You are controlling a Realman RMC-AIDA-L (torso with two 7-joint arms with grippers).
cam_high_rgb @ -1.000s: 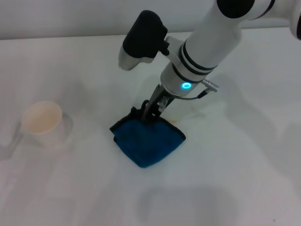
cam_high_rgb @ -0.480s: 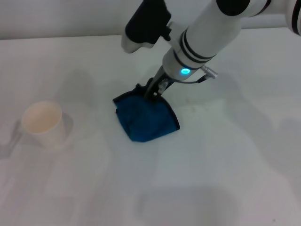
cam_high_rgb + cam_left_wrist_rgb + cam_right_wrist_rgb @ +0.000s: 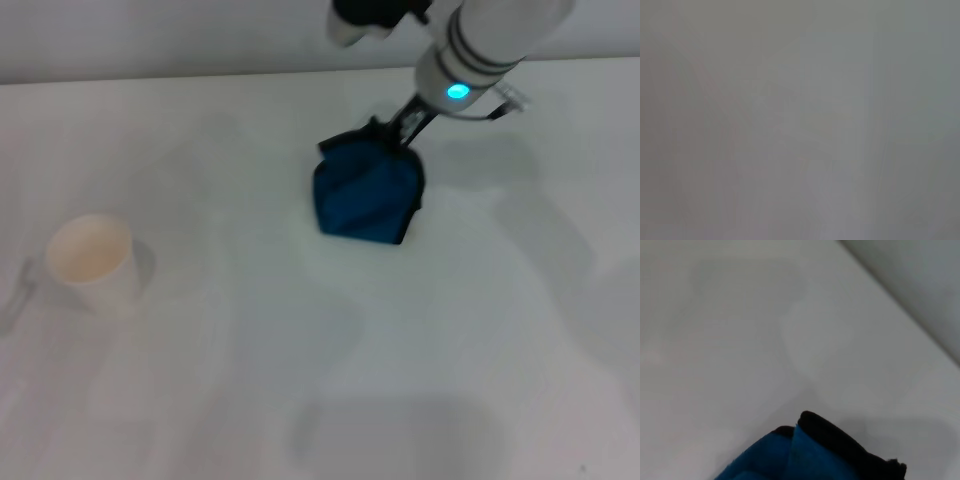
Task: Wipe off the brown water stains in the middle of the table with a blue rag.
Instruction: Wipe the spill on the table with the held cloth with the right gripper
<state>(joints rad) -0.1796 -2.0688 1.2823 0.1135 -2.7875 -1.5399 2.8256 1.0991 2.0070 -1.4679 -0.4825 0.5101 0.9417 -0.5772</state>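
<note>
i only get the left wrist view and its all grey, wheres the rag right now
Observer: The blue rag is bunched on the table, toward the far side, held by the right gripper.
Operator: is it lifted or on the table
Observer: In the head view its lower edge seems to rest on the surface; the top is pinched up.
Operator: any brown stain left
Observer: No brown patch shows in the head view or the right wrist view.
Operator: anything else around
Observer: A paper cup stands upright at the robot's left, apart from the rag.
</note>
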